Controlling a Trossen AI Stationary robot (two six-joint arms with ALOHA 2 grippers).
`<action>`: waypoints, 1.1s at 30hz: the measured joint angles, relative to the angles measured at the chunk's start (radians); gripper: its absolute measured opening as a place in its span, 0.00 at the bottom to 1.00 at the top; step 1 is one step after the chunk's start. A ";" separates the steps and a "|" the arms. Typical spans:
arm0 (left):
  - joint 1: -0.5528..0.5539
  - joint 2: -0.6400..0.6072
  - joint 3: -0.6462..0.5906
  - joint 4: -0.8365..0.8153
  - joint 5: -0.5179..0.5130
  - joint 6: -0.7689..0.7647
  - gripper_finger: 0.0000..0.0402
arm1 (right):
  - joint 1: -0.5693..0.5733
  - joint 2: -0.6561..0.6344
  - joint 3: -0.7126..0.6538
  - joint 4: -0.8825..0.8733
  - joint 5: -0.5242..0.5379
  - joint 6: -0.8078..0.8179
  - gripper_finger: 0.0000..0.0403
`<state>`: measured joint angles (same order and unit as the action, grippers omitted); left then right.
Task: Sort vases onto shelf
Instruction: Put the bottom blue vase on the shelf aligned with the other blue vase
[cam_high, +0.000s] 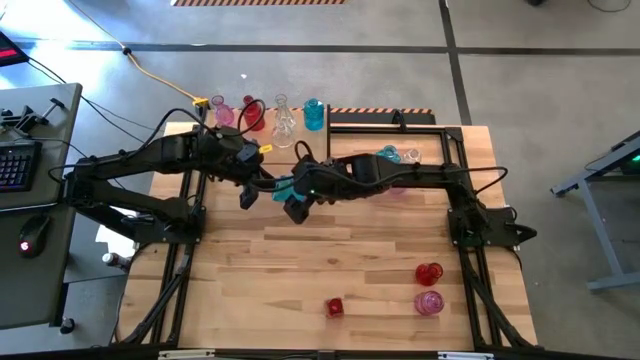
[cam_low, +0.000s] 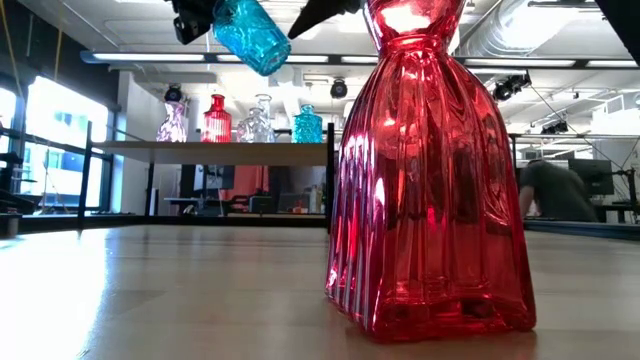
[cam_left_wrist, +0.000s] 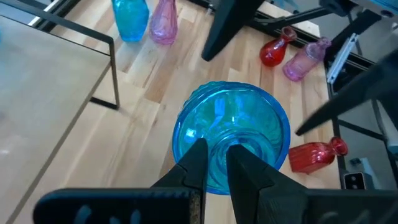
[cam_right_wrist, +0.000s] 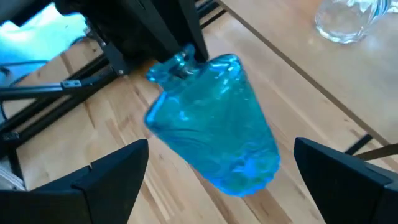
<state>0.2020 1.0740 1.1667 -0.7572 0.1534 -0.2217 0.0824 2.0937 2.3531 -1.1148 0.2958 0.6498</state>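
**Ana:** Over the middle of the table, what step is this?

**Ben:** A handover in mid-air, as I judge it. The left gripper (cam_left_wrist: 214, 163) is pinched on the narrow neck of a blue vase (cam_right_wrist: 214, 124), holding it tilted above the wooden table (cam_high: 300, 270), in front of the shelf (cam_high: 420, 170), toward its right end.

**Ana:** And on the right?

**Ben:** The right gripper (cam_right_wrist: 217, 174) has its fingers spread wide on either side of the vase's body. They are not touching the glass; it holds nothing.

**Ana:** So what does the next move call for?

**Ben:** Probably the right fingers must close on the round body before the left lets go of the neck, or the vase drops. After that it wants carrying to the shelf.

**Ana:** Where do the other vases stand?

**Ben:** Four in a row at the far side, on the shelf: pink, red, clear (cam_high: 283, 118) and blue. A clear one and a blue one sit on the table, right of the shelf, partly hidden by the right arm. At the near right of the table are a red vase (cam_high: 428, 274) and a pink vase (cam_high: 428, 302), with another red vase (cam_high: 335, 307) standing further left.
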 joint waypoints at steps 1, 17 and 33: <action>0.000 0.000 0.000 -0.001 0.002 0.000 0.07 | -0.004 0.000 0.000 -0.006 0.000 -0.001 0.95; 0.001 0.000 0.000 -0.003 -0.006 -0.010 0.07 | -0.058 0.000 0.000 -0.011 -0.090 -0.069 0.95; 0.060 0.002 0.001 0.051 0.075 -0.014 0.08 | -0.090 0.044 -0.001 0.096 -0.202 -0.513 0.95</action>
<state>0.2624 1.0759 1.1679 -0.7057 0.2279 -0.2356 -0.0074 2.1379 2.3521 -1.0193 0.0943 0.1370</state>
